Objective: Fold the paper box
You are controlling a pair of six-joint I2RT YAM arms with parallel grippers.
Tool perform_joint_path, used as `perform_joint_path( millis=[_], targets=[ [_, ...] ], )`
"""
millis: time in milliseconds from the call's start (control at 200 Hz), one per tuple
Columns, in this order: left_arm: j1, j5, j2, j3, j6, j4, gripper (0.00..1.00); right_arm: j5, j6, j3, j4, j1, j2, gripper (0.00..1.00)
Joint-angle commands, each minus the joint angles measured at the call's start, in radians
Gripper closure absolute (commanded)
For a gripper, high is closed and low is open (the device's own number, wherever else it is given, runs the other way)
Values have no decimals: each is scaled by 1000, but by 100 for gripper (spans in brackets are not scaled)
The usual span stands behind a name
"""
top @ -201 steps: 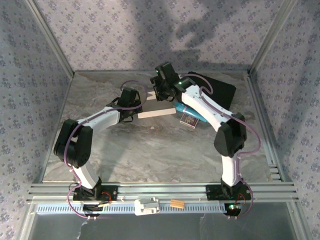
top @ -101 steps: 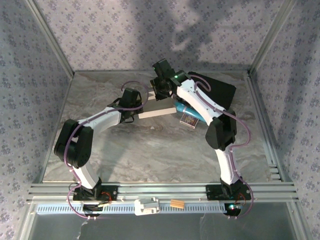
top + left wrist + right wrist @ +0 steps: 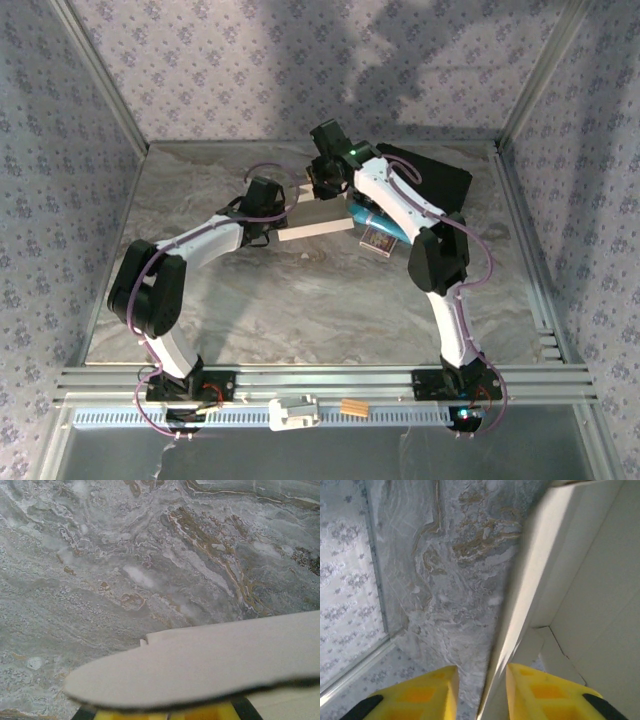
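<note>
The paper box point(image 3: 315, 222) is a white cardboard piece lying mid-table towards the back. My left gripper point(image 3: 270, 220) sits at its left end. In the left wrist view a rounded white flap point(image 3: 200, 665) crosses over my shut left gripper point(image 3: 167, 713). Its tips are hidden under the flap, so I cannot tell whether anything is pinched. My right gripper point(image 3: 325, 190) comes down on the box's far edge. In the right wrist view it point(image 3: 482, 672) is open and straddles an upright thin wall of the paper box point(image 3: 540, 570). The right finger point(image 3: 545, 695) is close to the wall, and the left finger point(image 3: 420, 697) is apart from it.
A black case point(image 3: 440, 180) lies at the back right. A teal object point(image 3: 388, 226) and a small patterned packet point(image 3: 380, 240) lie just right of the box, under the right arm. The marble table point(image 3: 300, 300) is walled on three sides.
The right gripper's jaws have narrowed around the box wall. The right arm's elbow has swung left and slightly back. The left arm and the box have hardly moved.
</note>
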Motion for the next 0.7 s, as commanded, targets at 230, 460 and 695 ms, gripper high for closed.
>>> perform_joint_path(
  millis=[230, 460, 695],
  targets=[
    [-26, -40, -50, -32, 23, -45, 100, -75, 9, -150, 92, -1, -44, 90],
    [-54, -55, -141, -56, -29, -114, 64, -79, -11, -301, 116, 14, -141, 100],
    [-134, 19, -500, -214, -257, -341, 53, -94, -41, -578, 225, 42, -282, 100]
  ],
)
